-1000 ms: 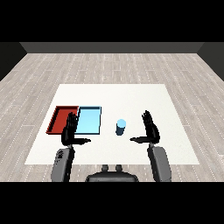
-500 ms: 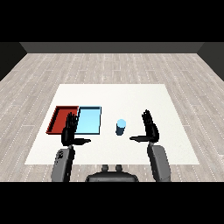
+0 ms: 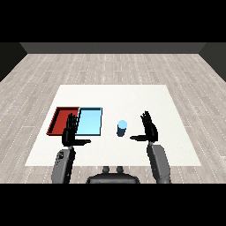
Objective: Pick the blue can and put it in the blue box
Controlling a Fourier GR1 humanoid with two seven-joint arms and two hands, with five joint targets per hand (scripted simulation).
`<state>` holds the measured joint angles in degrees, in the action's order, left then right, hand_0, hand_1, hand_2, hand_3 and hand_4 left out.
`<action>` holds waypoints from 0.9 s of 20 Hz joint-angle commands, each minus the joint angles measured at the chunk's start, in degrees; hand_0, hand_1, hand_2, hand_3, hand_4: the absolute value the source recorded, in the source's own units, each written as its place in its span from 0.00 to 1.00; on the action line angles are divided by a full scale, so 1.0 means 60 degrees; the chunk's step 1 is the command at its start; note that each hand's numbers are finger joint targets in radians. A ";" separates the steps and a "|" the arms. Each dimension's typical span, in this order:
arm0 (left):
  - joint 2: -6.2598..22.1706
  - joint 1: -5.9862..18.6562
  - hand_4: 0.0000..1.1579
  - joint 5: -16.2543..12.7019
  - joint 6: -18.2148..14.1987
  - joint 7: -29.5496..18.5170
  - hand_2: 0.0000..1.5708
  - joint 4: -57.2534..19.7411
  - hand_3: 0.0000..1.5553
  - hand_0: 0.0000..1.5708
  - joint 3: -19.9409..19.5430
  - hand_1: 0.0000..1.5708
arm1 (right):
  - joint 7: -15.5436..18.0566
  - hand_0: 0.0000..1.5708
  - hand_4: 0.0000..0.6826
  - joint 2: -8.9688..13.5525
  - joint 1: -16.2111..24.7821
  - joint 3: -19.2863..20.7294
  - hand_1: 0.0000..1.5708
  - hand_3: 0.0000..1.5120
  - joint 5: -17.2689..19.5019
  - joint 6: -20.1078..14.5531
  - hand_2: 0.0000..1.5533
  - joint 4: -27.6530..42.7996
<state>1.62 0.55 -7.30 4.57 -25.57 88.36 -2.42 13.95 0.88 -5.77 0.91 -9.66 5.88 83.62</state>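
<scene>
On the white worktop [image 3: 132,95], the fingers [image 3: 145,118] of the right hand [image 3: 149,130] stand straight and spread, released and grasping nothing, with the thumb reaching inward toward the blue can [image 3: 122,127]. That can stands upright just beside the thumb tip but apart from it, between the two hands and about level with them. The left hand [image 3: 70,135] mirrors the pose, its fingers [image 3: 70,121] straight and released, thumb pointing inward, and it shows in front of the near edges of the two trays. The light blue tray [image 3: 90,121] lies just left of the can, with a narrow strip of worktop between them. The red tray [image 3: 61,119] lies against the light blue tray's left side. No brand, label or writing can be read on the can or on either tray. Grey forearms rise from the lower corners. Pale wooden floor [image 3: 110,66] surrounds the worktop.
</scene>
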 commanded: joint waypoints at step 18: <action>-0.0065 -0.0213 0.00 -0.0146 -0.0027 -0.0214 0.00 0.0184 0.00 0.00 -0.0112 0.00 | 0.0411 0.00 0.00 -0.0145 -0.1145 -0.0502 0.00 0.00 -0.0535 -0.0720 0.00 -0.2565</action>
<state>1.79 0.48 -8.97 4.71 -24.92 90.25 -3.45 18.16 0.15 -12.20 -1.65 -12.61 1.79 67.72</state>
